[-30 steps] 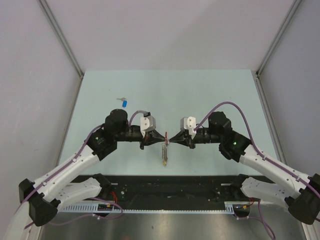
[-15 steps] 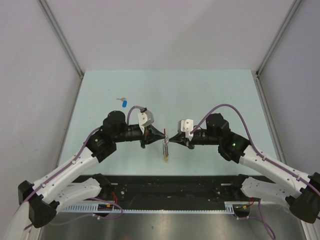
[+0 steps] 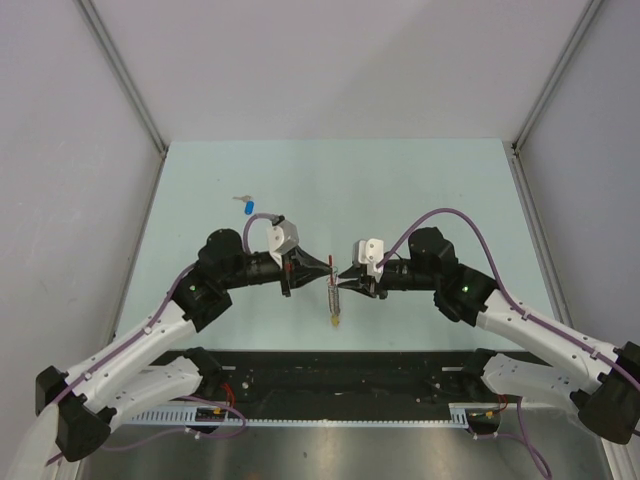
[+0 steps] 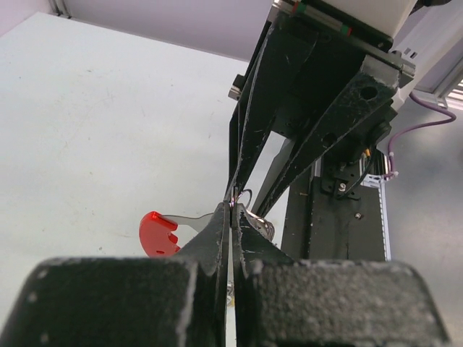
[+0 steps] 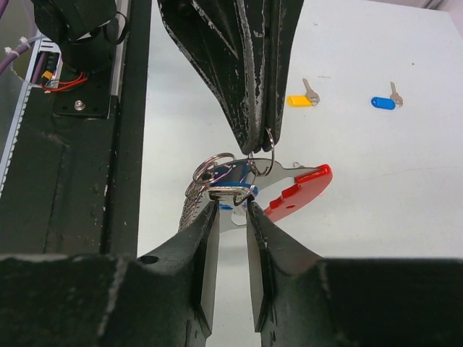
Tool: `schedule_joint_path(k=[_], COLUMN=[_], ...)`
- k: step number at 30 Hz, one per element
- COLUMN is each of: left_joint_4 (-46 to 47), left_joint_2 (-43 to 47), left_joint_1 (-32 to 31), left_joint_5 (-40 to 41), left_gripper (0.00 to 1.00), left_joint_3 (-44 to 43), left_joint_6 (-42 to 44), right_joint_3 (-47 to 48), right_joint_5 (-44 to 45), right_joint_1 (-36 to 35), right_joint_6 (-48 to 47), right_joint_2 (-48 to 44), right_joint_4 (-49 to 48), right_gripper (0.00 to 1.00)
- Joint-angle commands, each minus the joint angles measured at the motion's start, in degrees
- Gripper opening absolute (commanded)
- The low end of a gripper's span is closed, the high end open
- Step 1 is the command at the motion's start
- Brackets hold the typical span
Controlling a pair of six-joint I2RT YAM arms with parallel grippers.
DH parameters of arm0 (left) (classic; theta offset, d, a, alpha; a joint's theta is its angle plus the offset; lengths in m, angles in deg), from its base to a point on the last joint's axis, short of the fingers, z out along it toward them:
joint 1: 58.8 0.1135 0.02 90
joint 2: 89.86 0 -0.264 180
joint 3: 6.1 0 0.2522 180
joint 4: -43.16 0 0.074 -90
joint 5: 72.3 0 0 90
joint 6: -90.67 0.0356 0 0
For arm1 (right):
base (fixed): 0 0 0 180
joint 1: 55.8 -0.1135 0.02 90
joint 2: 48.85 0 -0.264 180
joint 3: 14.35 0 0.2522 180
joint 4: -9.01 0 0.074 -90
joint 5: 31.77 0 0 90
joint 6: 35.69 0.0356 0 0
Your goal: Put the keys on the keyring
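We reach our left arm (image 3: pixel 150 335) and right arm (image 3: pixel 520 322) inward, elbows bent out, forearms nearly level, wrists facing each other ahead of the bases. Our left gripper (image 4: pixel 230 211) has its fingers pressed flat together. Our right gripper (image 5: pixel 231 207), almost tip to tip with it, shows a narrow gap between its fingers.

Top view overhead; wrist views close, share keyring (image 4: pixel 159 233).
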Motion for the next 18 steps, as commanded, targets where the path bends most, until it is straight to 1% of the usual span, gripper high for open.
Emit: schedule_joint_path(k=[1,9,10,12,14,18], left_joint_4=[5.24,5.59,5.68,6.03,6.55,6.47], left_joint_2=[1.35,0.91,0.82,0.74,0.74,1.00], left_joint_1=[-0.10,-0.10,-0.10,-0.10,-0.10,-0.10], left_joint_5=[-0.99,-0.29,-0.20,-0.29,-0.12,0.41], left_gripper=[0.00,0.00,0.00,0.00,0.00,0.00], left_joint_3=[0.30,0.91,0.92,1.18,1.35,1.53], left_joint_6=[-1.26,-0.12,-0.12,-0.03,-0.12,-0.03], right_joint_3=[1.26,1.26,1.26,1.26,1.26,1.26], right_joint_5=[0.78,1.39,1.74,2.01,2.10,2.45], right_joint_1=[-0.09,0.26,0.44,0.61,0.79,1.40], right_joint_6=[1.37,5.06,5.50,6.38,8.13,13.05], right_joint_2=[-1.16,-3.44,-3.88,-3.88,-3.63,-2.39], right_joint_4=[-2.16,-3.56,-3.65,-4.09,-4.27,-8.13], right_gripper=[0.28,0.34,0.37,0.38,0.39,0.39])
